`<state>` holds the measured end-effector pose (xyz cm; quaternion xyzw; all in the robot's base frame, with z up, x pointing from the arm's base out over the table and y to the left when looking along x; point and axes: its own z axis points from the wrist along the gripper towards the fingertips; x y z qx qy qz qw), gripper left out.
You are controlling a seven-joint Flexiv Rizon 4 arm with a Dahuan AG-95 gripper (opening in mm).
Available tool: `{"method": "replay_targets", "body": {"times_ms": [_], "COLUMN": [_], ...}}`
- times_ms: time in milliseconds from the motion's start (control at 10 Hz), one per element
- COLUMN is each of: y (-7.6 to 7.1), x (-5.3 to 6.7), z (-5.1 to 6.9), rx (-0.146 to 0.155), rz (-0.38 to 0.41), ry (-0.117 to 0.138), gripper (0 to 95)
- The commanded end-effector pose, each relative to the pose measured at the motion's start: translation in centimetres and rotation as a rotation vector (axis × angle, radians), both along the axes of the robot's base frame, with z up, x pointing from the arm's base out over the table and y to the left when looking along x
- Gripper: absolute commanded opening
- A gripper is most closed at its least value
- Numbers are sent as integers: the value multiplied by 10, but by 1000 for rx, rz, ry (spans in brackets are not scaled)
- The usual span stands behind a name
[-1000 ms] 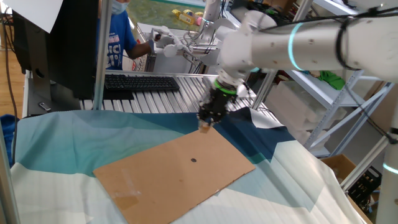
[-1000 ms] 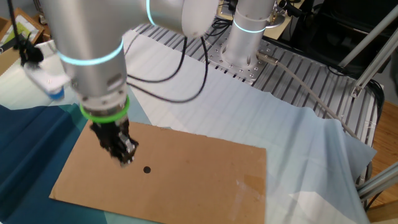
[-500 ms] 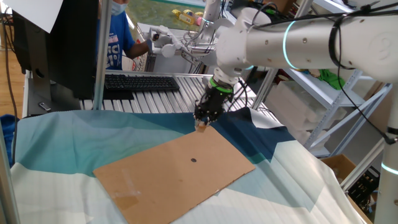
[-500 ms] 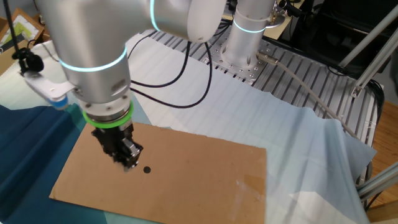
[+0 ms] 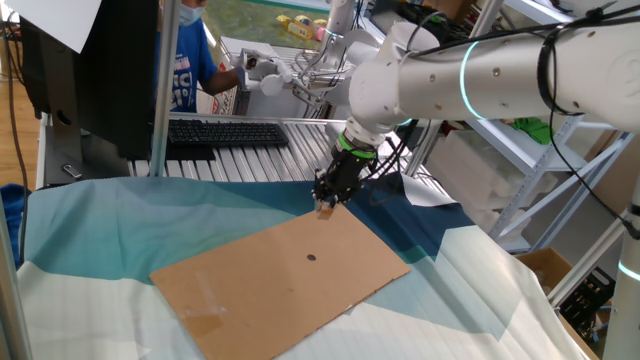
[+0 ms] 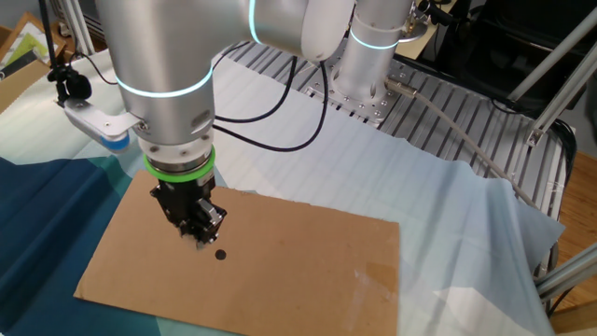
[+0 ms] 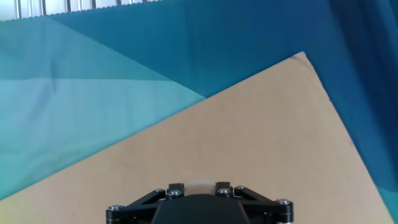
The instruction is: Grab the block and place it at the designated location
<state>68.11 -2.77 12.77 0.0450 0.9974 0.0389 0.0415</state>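
So the gripper [image 5: 326, 203] is closed tight on the block [image 5: 326, 209], a tiny tan wooden cube pinched between the fingertips. In the hand view you can just see its pale top edge [image 7: 199, 185] peeking out between the black fingers. It's held up off the cardboard sheet [image 5: 260, 285], not touching it.

Using the dark dot [image 5: 311, 257] on the cardboard sheet as the reference: in the one fixed view the block hangs above the sheet's far corner, well apart from the dot. From the other fixed view the gripper [image 6: 201, 239] looks a lot closer, hovering just beside the dot [image 6: 220, 254], up and a bit to the left of it in the frame.

The sheet lies on blue and teal cloth [image 6: 37, 201]. A keyboard [image 5: 226, 131] sits on the far side of the cloth from the dot.
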Motion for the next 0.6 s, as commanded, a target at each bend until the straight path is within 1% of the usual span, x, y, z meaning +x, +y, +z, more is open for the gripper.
{"method": "replay_targets", "body": {"times_ms": [100, 200, 500, 600], "y": [0, 0, 0, 0], "x": [0, -2, -3, -3], "z": [-1, -1, -1, -1], "rx": [1, -1, 1, -21], "rz": [-10, -14, -18, -14], "ry": [7, 11, 13, 16], "gripper": [0, 0, 0, 0]}}
